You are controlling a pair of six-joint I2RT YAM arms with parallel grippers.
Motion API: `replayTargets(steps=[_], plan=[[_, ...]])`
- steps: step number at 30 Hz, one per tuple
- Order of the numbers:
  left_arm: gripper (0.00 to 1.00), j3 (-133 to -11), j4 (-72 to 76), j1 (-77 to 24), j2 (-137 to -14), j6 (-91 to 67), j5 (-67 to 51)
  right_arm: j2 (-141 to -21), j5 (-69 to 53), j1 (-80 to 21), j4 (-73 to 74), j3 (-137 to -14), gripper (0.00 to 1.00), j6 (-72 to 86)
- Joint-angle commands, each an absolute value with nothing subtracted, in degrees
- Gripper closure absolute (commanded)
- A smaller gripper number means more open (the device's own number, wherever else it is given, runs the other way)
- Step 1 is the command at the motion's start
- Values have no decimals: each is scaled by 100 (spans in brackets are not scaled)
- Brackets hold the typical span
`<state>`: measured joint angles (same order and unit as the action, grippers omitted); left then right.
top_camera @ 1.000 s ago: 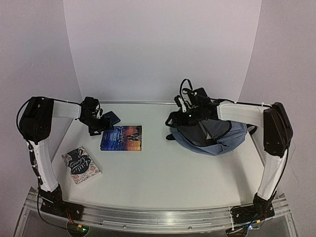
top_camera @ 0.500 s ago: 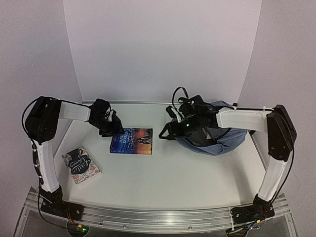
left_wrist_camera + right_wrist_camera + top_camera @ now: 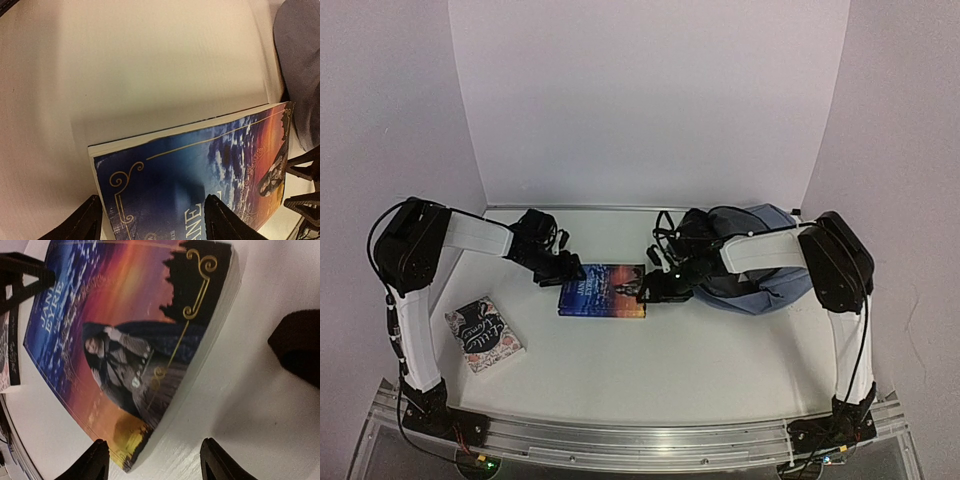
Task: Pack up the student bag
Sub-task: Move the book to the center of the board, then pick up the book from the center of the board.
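White table (image 3: 650, 350) before flat, pale lilac walls (image 3: 650, 100).

Book (image 3: 603, 290) blue/orange cover; bag (image 3: 760, 290) slate-blue; tbl (image 3: 670, 360) white.

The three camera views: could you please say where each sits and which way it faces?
Top external: above and behind the robot, looking down on the table; both arms show, flanking the blue book.
Left wrist: on that arm, looking down past the left gripper at the book's corner.
Right wrist: likewise, past the right gripper at the book's other end.
Both wrist views share the book.
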<state>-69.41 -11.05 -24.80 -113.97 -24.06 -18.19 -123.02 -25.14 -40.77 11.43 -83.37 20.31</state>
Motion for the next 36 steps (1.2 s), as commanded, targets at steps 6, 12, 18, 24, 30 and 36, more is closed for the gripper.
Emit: replayTargets(steps=[6,12,18,24,30,36], plan=[[32,-6807,-1020,-2873,-11504,-2646,-1979,-12469,-3322,-4082,741,-8986,60,2437],[33,-6768,-866,-3035,-11605,-2808,-1993,-12089,-3599,-3984,328,-8678,71,2714],[33,-6708,-838,-3050,-11604,-2900,-1943,-12179,-2765,-3882,232,-8338,52,3208],[32,-6663,-892,-3054,-11540,-2892,-1882,-12035,-2020,-3858,362,-7964,46,3027],[32,-6713,-897,-3051,-11579,-2892,-1897,-12272,-2472,-3858,377,-8174,52,2950],[33,-6732,-838,-3081,-11637,-2941,-1981,-12401,-3607,-3853,-52,-8381,64,3461]])
